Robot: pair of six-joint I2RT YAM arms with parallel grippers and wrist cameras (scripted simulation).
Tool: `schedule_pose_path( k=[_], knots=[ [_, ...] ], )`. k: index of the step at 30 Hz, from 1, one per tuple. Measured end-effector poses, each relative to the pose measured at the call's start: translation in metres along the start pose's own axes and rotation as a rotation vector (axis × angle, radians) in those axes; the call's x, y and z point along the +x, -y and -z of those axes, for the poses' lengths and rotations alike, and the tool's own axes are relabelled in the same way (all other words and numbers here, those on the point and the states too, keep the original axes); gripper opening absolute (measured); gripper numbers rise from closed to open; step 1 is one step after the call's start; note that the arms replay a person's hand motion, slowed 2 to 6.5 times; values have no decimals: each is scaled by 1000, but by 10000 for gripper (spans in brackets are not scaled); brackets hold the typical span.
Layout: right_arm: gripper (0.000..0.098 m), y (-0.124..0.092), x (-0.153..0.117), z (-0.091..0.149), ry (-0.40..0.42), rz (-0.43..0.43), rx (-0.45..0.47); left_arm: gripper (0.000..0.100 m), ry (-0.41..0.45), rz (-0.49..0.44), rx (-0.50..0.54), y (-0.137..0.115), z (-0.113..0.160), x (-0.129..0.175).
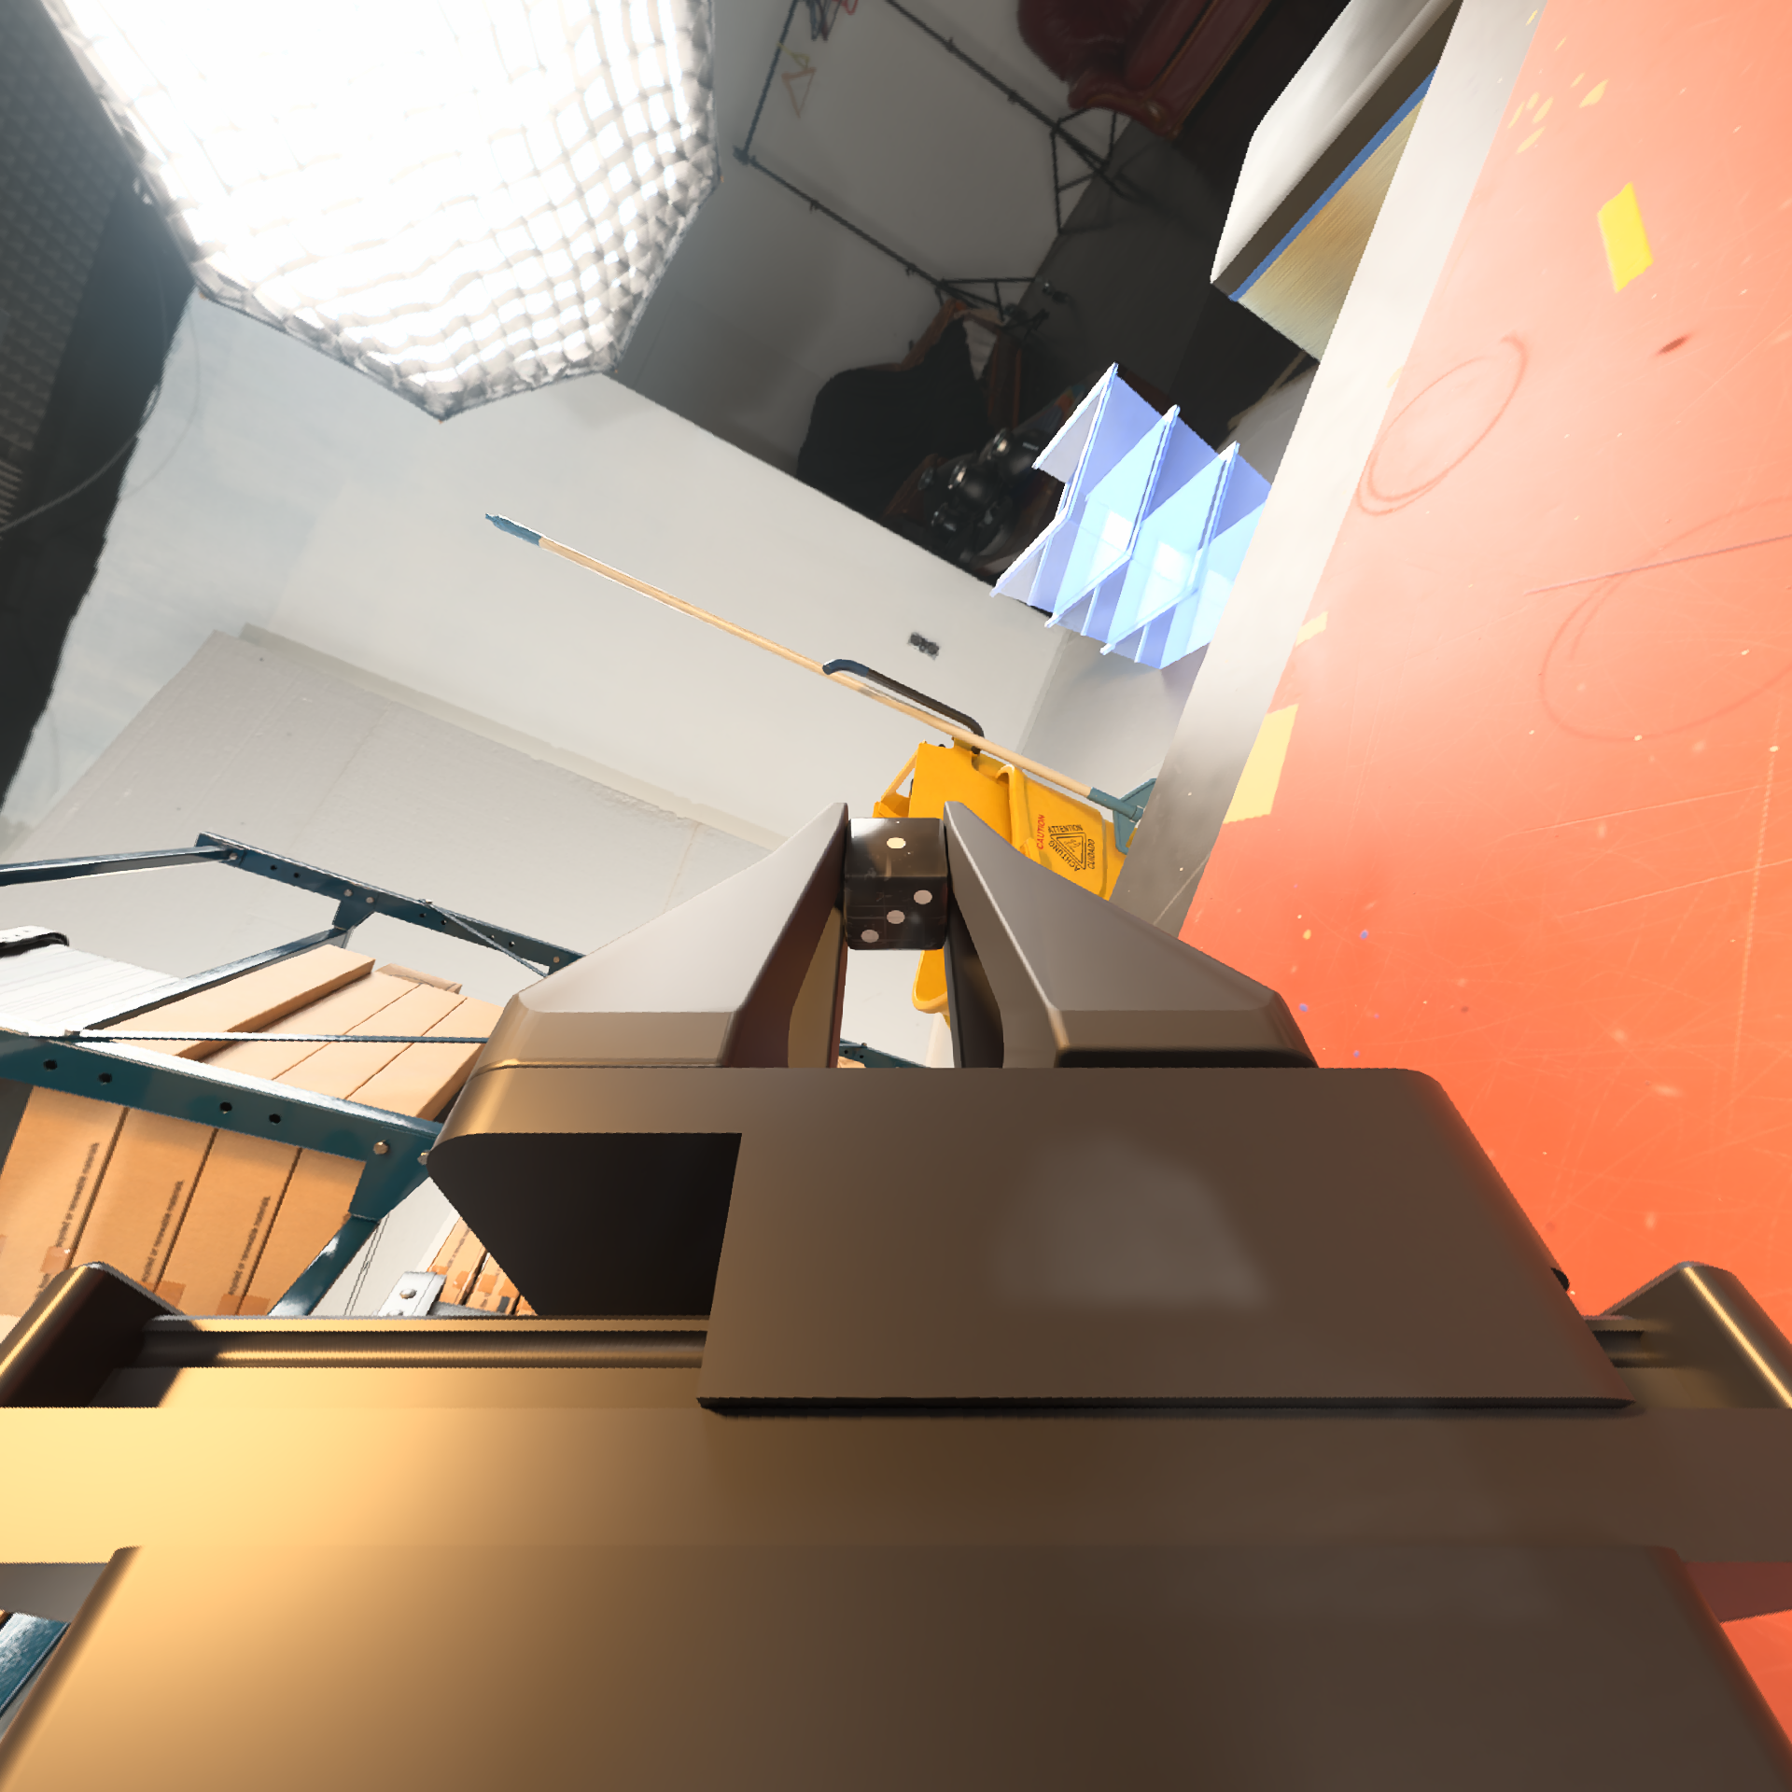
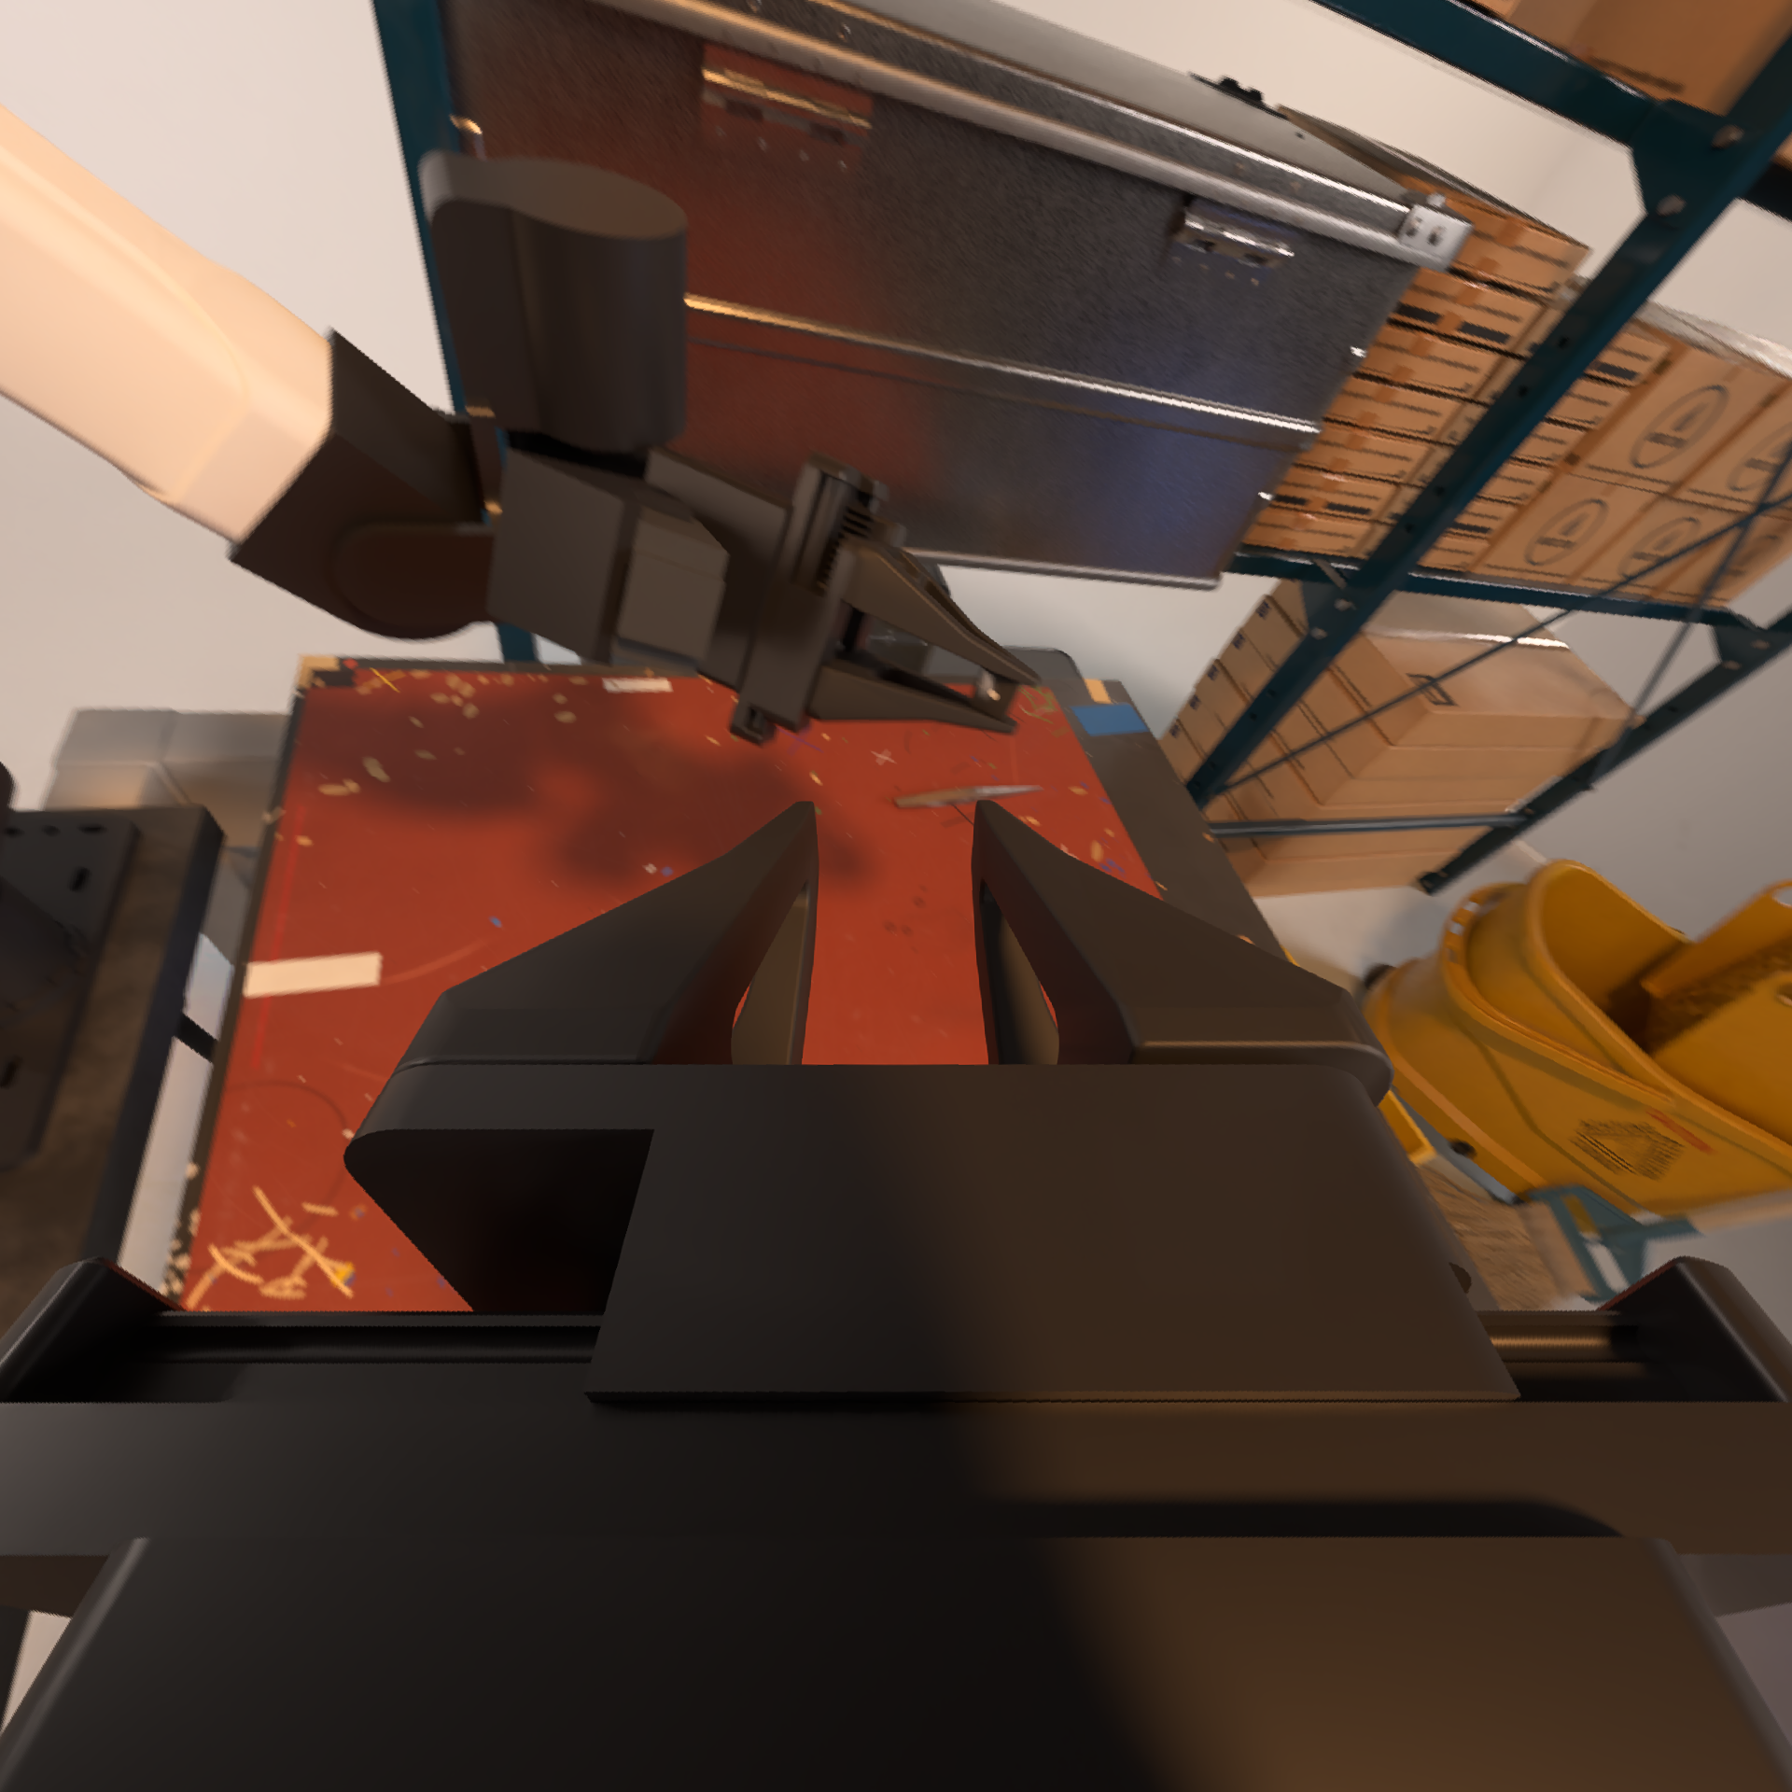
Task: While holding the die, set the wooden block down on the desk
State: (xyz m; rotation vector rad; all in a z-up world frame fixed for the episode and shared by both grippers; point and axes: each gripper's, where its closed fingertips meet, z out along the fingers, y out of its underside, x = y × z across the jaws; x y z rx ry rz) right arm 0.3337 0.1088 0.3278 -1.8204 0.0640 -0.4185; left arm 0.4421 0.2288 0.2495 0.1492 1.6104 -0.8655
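In the left wrist view my left gripper (image 1: 894, 834) is shut on a black die (image 1: 894, 887) with white pips and holds it in the air beside the red desk top (image 1: 1503, 873). In the right wrist view my right gripper (image 2: 892, 824) is open and empty above the red desk (image 2: 582, 873). A thin tan wooden piece (image 2: 965, 795), blurred, lies flat on the desk just beyond my right fingertips. The left arm reaches in from the upper left, and its gripper (image 2: 999, 684) hangs over the desk's far edge.
A blue divided organizer (image 1: 1144, 524) stands at the desk edge. A yellow mop bucket (image 2: 1600, 1047) sits right of the desk. Blue shelving holds a grey metal case (image 2: 970, 339) and cardboard boxes (image 2: 1552, 417). A black bracket (image 2: 58, 970) is at the left.
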Motion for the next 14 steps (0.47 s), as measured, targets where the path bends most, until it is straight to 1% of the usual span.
schedule_pose_path(
  k=[3, 6, 11, 14],
  knots=[
    [275, 6, -13, -24, 49, -28, 30, 160, 12, -6, -9, -2, 1, -4],
    [277, 9, -23, -47, 75, -36, 39, 160, 32, -18, -31, -5, 2, -8],
    [320, 17, -27, -80, 87, -40, 42, 160, 62, -52, -93, -15, 3, -15],
    [328, 27, -27, -94, 105, -60, 69, 160, 71, -62, -111, -18, 4, -17]
  ],
)
